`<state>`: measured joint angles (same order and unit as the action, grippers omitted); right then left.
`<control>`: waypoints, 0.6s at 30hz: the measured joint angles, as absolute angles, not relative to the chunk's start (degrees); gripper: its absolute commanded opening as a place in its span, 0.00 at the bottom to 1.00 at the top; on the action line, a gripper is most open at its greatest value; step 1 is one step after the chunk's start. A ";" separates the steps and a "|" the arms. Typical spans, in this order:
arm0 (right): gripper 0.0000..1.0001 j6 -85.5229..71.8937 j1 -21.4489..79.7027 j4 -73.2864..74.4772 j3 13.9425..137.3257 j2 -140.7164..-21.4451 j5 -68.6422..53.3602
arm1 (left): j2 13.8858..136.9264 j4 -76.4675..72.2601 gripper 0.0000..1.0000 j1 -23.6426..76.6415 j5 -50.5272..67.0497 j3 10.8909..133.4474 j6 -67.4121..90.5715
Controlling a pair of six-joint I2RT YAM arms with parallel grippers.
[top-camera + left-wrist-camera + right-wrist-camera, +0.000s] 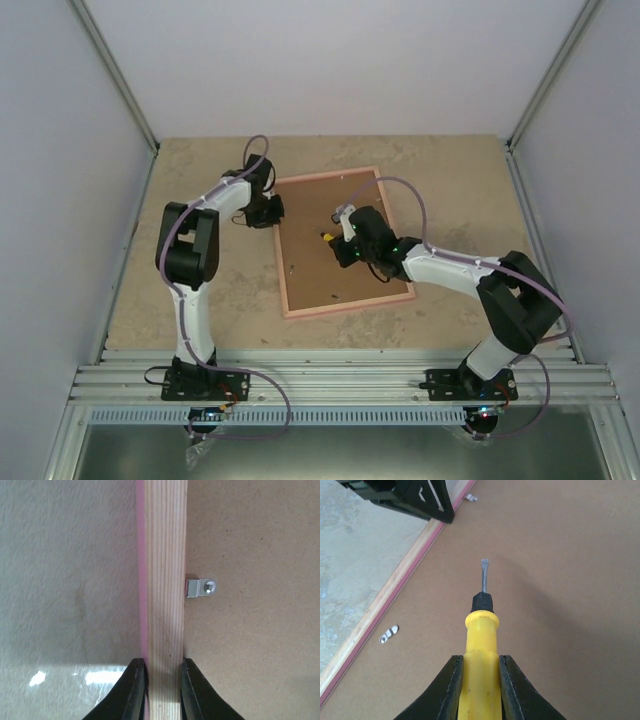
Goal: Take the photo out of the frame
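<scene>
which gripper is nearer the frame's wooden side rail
Left. The left gripper clamps the frame by that side rail itself; the right gripper is away from it, over the brown backing board, holding a yellow screwdriver.

Soft, even overhead light is filling all 3 views w/o harsh shadows, a white glare patch is shining on the table low in the left-wrist view, a faint shadow is lying on the board beside the screwdriver, & the right gripper is looking slightly soft nr the lens.
</scene>
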<state>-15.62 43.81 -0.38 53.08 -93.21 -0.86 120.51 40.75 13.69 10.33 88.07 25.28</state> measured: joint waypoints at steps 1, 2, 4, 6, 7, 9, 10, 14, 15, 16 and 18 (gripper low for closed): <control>0.01 -15.42 43.79 -0.40 53.45 -93.51 -1.13 | 120.01 40.58 0.08 13.69 10.41 87.26 25.23; 0.00 -15.20 43.77 -0.40 53.95 -93.91 -1.48 | 119.44 40.45 0.08 13.72 10.44 86.41 25.17; 0.00 -14.79 43.75 -0.40 55.13 -94.85 -2.24 | 118.45 40.34 0.07 13.80 10.52 84.99 25.06; 0.01 -14.52 43.72 -0.45 56.51 -96.07 -3.11 | 117.47 40.32 0.07 14.04 10.59 83.59 24.86; 0.01 -14.41 43.72 -0.51 57.19 -96.73 -3.64 | 117.01 40.29 0.07 14.20 10.63 82.94 24.82; 0.00 -14.28 43.66 -0.91 58.08 -97.91 -4.60 | 116.14 40.23 0.07 14.61 10.79 81.67 24.80; 0.01 -14.22 43.66 -1.28 58.52 -98.61 -5.17 | 115.72 40.10 0.07 14.85 10.96 80.99 24.80; 0.00 -14.15 43.66 -2.48 60.03 -101.65 -7.25 | 114.50 39.83 0.07 15.81 11.51 79.09 24.82; 0.00 -14.15 43.66 -2.76 60.36 -102.41 -7.62 | 114.28 39.77 0.07 16.10 11.60 78.78 24.82; 0.01 -14.15 43.66 -3.01 60.66 -103.07 -8.05 | 114.08 39.68 0.07 16.40 11.66 78.48 24.82; 0.01 -14.15 43.66 -3.49 61.34 -104.55 -8.93 | 113.82 39.59 0.07 16.95 11.81 78.08 24.84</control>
<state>-14.15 43.66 -3.49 61.34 -104.55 -8.93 113.82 39.59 16.95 11.81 78.08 24.84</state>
